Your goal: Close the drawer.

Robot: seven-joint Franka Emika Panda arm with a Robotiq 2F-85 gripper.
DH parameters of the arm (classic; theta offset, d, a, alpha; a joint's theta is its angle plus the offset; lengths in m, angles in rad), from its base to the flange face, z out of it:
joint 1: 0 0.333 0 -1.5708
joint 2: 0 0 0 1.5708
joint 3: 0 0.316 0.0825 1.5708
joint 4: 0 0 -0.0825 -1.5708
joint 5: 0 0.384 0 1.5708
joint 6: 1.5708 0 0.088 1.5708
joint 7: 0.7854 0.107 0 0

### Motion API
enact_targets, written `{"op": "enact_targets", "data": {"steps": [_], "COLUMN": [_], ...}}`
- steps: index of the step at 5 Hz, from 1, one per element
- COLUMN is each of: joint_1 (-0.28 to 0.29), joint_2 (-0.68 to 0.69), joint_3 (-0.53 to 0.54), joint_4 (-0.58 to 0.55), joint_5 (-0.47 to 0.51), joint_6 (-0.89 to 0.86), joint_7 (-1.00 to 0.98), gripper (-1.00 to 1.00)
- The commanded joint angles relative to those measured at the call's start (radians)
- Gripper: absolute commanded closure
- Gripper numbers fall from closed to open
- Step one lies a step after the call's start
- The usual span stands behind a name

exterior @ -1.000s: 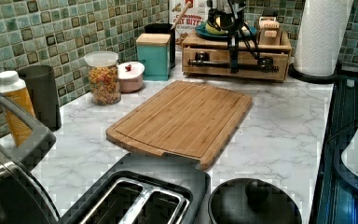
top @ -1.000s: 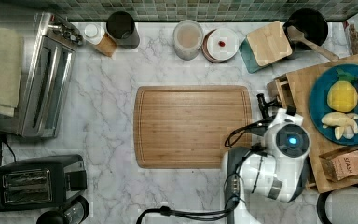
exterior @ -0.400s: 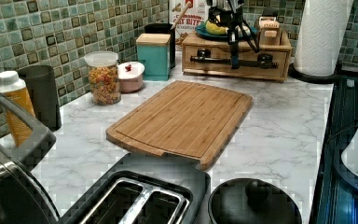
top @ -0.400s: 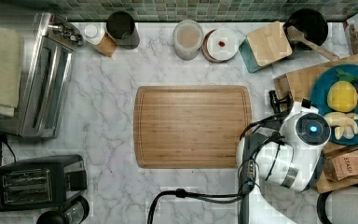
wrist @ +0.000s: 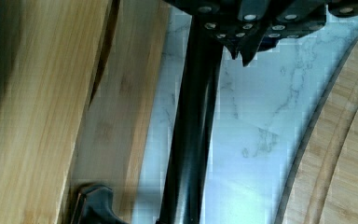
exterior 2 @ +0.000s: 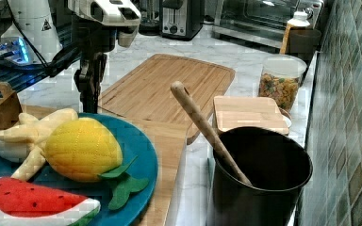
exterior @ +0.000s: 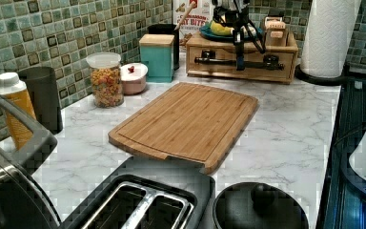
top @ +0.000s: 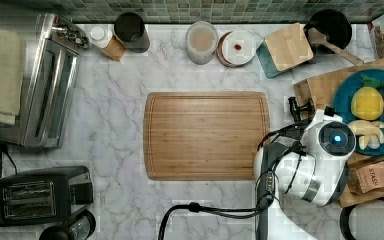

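The claw (exterior: pixel 240 45) hangs at the drawer (exterior: pixel 240 61), fingers pressed together just beside its black handle (wrist: pixel 191 135), holding nothing.

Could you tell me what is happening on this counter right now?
A robot arm is working at the wooden drawer under the blue fruit plate. Its end effector hangs down right at the long black bar handle on the drawer's front. In the left view the drawer front looks nearly flush with its cabinet, so it appears closed or almost so. The cutting board lies untouched in the middle of the marble counter.
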Motion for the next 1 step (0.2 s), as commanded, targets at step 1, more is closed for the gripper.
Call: {"op": "enact_targets", "data": {"steps": [1], "joint_1": [-0.075], "joint_2": [-0.054], "joint_3": [-0.075], "joint_4": [0.203], "joint_5": [-0.002], "joint_6": [0.075], "joint_7": [-0.079], "gripper": [1.00]}}
